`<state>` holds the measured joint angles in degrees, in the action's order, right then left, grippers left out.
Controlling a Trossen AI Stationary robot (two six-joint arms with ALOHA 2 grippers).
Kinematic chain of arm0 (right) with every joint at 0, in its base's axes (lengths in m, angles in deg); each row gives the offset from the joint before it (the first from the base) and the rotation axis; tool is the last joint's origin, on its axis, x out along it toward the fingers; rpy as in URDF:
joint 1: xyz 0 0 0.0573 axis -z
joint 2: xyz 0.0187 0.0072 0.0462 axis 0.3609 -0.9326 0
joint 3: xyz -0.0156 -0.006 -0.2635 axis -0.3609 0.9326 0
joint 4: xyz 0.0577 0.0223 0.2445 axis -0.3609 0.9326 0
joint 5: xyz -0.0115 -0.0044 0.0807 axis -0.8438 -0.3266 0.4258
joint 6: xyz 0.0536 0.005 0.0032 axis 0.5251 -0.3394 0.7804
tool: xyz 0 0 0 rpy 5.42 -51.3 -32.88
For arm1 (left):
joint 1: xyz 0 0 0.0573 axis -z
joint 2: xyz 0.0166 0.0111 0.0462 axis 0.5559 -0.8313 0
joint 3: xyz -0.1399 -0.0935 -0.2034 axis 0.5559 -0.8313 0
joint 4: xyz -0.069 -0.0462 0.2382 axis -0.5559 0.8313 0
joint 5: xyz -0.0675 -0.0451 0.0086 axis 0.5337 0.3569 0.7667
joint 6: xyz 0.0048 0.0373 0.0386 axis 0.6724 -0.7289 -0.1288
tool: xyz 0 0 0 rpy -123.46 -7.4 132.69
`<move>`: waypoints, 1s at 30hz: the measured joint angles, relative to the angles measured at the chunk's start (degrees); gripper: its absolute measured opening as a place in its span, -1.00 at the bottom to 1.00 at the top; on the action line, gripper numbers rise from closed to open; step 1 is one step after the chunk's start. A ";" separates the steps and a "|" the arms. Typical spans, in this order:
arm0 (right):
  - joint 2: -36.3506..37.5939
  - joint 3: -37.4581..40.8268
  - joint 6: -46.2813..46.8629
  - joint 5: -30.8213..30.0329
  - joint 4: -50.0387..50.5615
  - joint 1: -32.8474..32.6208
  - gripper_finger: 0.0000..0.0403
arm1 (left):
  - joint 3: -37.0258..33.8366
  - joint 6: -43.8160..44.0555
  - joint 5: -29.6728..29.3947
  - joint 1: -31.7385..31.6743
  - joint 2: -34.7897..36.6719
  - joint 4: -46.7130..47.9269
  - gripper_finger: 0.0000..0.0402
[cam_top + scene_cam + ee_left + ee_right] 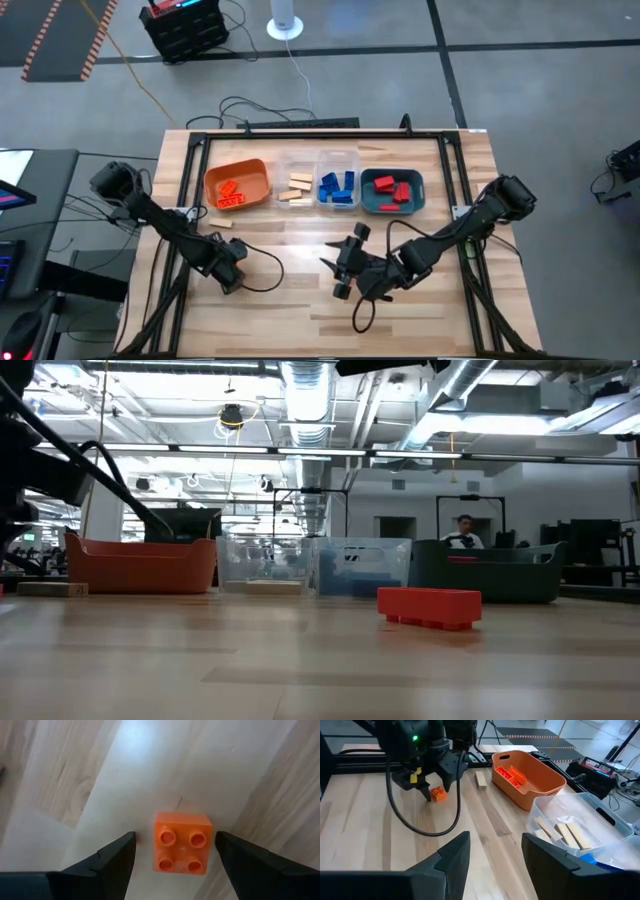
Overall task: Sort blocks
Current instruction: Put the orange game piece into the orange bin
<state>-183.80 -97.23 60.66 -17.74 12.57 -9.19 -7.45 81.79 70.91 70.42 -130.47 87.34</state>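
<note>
- Left gripper (175, 851) spread wide, straddling the orange block (181, 842) on the table's left side.
- Lower squarely, pinch the flat sides, keep studs upward.
- Right gripper (492, 851) parked mid-table, fingers apart, empty.

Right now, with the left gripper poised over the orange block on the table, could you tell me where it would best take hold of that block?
Probably by its two opposite flat side walls, coming straight down from above. The orange block lies flat, studs up, between the open fingers of the left gripper, sides roughly parallel to them. The studded top offers nothing to pinch.
</note>
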 joint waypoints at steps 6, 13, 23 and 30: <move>0.00 0.00 -0.02 0.00 0.19 0.00 0.04 | -0.37 -1.71 -0.84 0.02 0.54 -0.69 0.06; 0.00 0.00 0.02 0.01 1.43 0.00 0.04 | -0.60 -3.15 -3.38 -0.03 3.81 0.43 -0.35; -0.08 0.00 -0.02 0.04 1.68 0.92 0.04 | 3.43 -4.34 -20.75 -3.29 19.38 9.84 -0.35; -1.40 0.07 -1.37 1.15 -0.82 2.99 0.04 | 3.68 -15.72 -25.28 -21.06 24.20 10.32 -0.35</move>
<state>-185.20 -97.17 59.29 -16.59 11.75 -6.20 -3.78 66.08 45.62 49.36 -106.27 97.66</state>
